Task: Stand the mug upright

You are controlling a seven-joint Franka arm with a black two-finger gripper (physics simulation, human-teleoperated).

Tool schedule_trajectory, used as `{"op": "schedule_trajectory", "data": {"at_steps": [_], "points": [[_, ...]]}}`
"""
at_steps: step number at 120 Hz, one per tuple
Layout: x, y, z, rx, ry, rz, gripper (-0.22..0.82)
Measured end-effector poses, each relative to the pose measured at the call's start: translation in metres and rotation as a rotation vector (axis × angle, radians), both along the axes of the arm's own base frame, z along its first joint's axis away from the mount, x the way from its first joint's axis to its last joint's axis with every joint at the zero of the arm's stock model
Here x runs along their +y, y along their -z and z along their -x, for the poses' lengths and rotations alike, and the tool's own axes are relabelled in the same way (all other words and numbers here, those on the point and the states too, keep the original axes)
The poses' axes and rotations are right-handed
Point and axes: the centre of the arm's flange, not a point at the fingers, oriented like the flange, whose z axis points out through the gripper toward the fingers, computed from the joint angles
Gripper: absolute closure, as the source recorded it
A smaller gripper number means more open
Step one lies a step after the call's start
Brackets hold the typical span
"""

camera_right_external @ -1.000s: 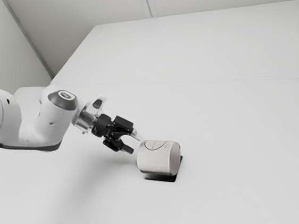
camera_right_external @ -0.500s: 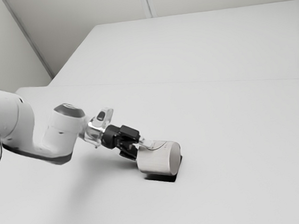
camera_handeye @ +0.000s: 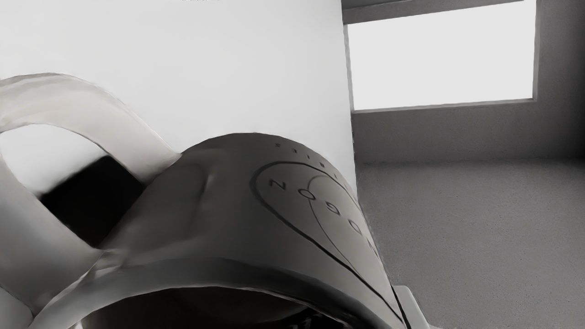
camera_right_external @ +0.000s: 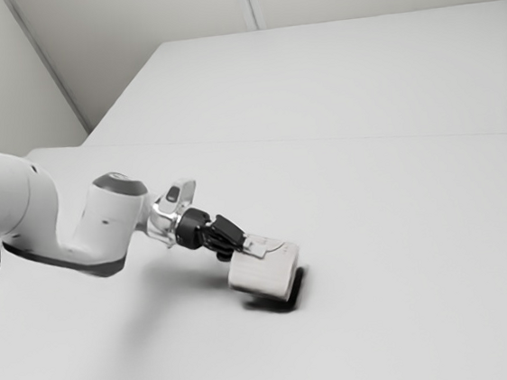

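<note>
Mug point(camera_right_external: 267, 272): pale, dark-lettered, lying tilted at the worktop point(camera_right_external: 407, 274), its mouth facing your fingers point(camera_right_external: 255, 244)
Fingers: you are clamping them on the mug's wall near the rim, keeping them only slightly apart

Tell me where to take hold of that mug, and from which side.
Best pinch the wall at the rim, coming from the mouth side, one finger inside, one outside: the mug is tipped over with its mouth toward the gripper, and the handle stands off to one side.
</note>
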Motion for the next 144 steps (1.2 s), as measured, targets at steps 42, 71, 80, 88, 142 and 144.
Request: {"op": "schedule_trajectory", "data": {"at_steps": [42,71,80,88,142,144], "points": [[-0.010,-0.077,-0.002,-0.355,0.339,-0.584,0.78],[-0.041,-0.084,0.012,-0.561,0.518,-0.889,0.79],[-0.043,-0.079,0.018,-0.613,0.536,-0.951,0.79],[-0.037,-0.076,0.019,-0.640,0.532,-0.992,0.79],[-0.046,-0.061,0.025,-0.685,0.561,-1.055,0.34],[-0.046,-0.061,0.025,-0.685,0.560,-1.056,0.31]]}}
